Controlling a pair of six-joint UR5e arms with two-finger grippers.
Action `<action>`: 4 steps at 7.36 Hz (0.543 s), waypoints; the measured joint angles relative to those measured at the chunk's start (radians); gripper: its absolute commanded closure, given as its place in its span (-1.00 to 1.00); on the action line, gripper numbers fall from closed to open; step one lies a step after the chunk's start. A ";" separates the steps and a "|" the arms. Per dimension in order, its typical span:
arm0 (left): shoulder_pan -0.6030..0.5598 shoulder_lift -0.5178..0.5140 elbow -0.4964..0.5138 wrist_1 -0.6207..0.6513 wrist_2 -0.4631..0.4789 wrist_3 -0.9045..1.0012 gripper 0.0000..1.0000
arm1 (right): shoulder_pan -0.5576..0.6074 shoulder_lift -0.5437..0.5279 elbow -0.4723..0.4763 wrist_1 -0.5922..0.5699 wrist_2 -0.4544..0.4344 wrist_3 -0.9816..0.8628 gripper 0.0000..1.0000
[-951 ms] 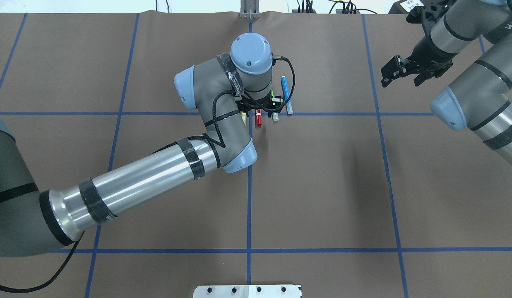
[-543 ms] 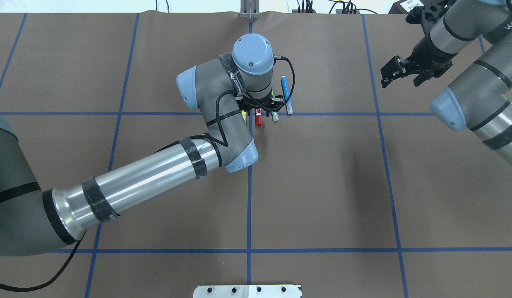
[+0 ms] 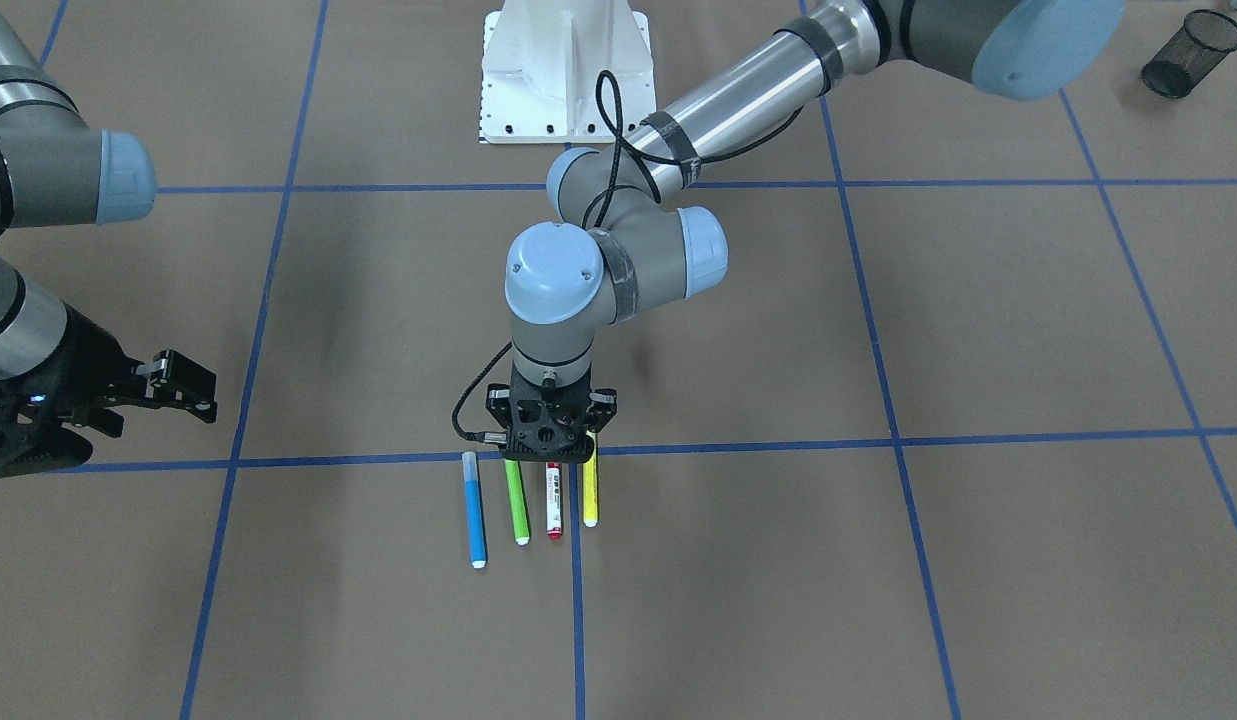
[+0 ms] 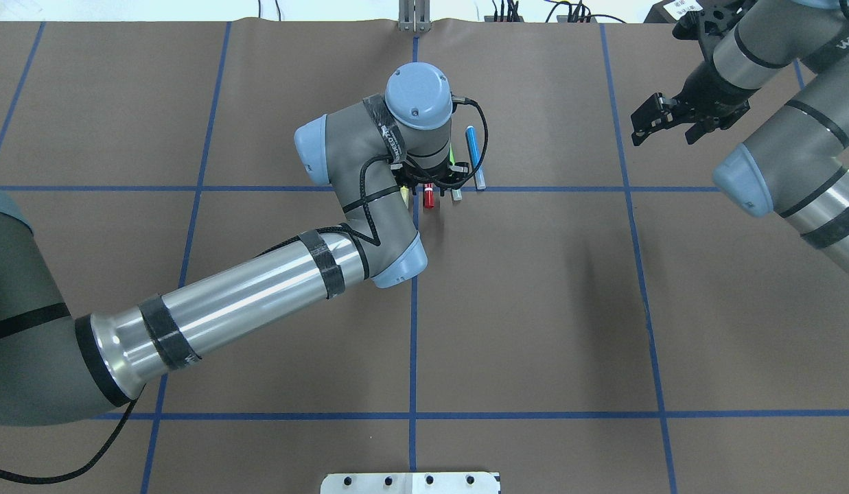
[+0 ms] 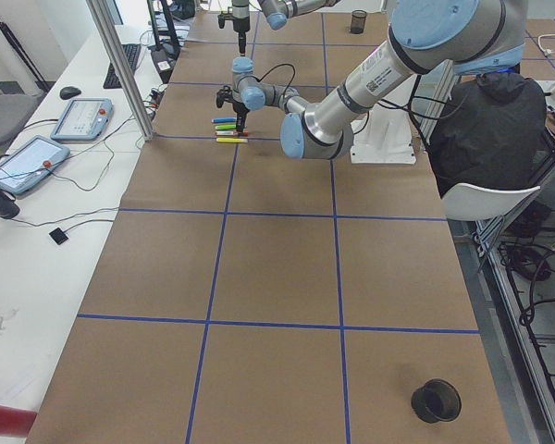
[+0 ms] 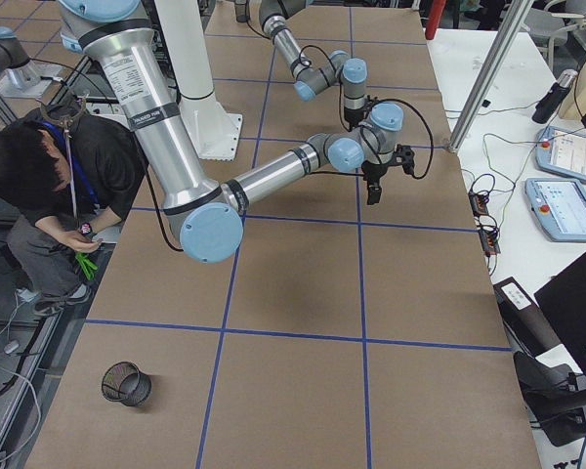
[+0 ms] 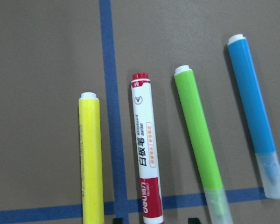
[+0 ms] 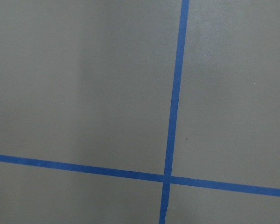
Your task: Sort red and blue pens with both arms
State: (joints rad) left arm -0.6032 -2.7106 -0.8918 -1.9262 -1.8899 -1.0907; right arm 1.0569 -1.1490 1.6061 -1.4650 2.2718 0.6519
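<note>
Alt text: The left gripper (image 3: 548, 452) hangs pointing down, just above the brown papered surface (image 3: 878, 600). Its jaws are partly spread and hold nothing.

Directly beneath it lies the red marker (image 7: 145, 154), flat on the surface. The marker's red cap end sits between the two fingertips (image 7: 117, 221). Just to one side of the gripper is a yellow pen (image 7: 91, 158), and just to the other a green pen (image 7: 197, 135). Beyond the green one lies the blue pen (image 7: 252, 102). All four lie parallel and none touches another.

The marker looks light, stiff and smooth, so it would probably roll if nudged. A hold across the barrel near the cap seems best, with the fingers dropping into the narrow gaps beside its neighbours.

Only the left wrist view shows the printed label and the fingertips either side of the marker. From overhead the wrist hides most of the row, while the front view shows all four pens.

Far off to the side, well apart from the pens, the right gripper (image 4: 666, 122) hangs over the surface, jaws wide and empty.
</note>
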 measured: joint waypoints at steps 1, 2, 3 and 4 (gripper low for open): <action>0.001 0.000 0.002 0.000 0.000 0.000 0.13 | 0.000 0.000 0.000 0.000 0.000 0.000 -1.00; 0.002 -0.001 0.003 0.000 0.000 0.000 0.15 | 0.000 0.000 0.000 0.000 0.001 0.000 -1.00; 0.004 -0.001 0.004 0.001 0.000 0.000 0.15 | 0.000 0.000 0.000 0.000 0.001 0.000 -1.00; 0.005 -0.001 0.005 0.001 0.001 0.000 0.15 | 0.000 0.000 0.000 0.000 0.007 0.000 -1.00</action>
State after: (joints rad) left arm -0.5984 -2.7111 -0.8864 -1.9254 -1.8889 -1.0907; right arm 1.0569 -1.1489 1.6061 -1.4646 2.2787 0.6516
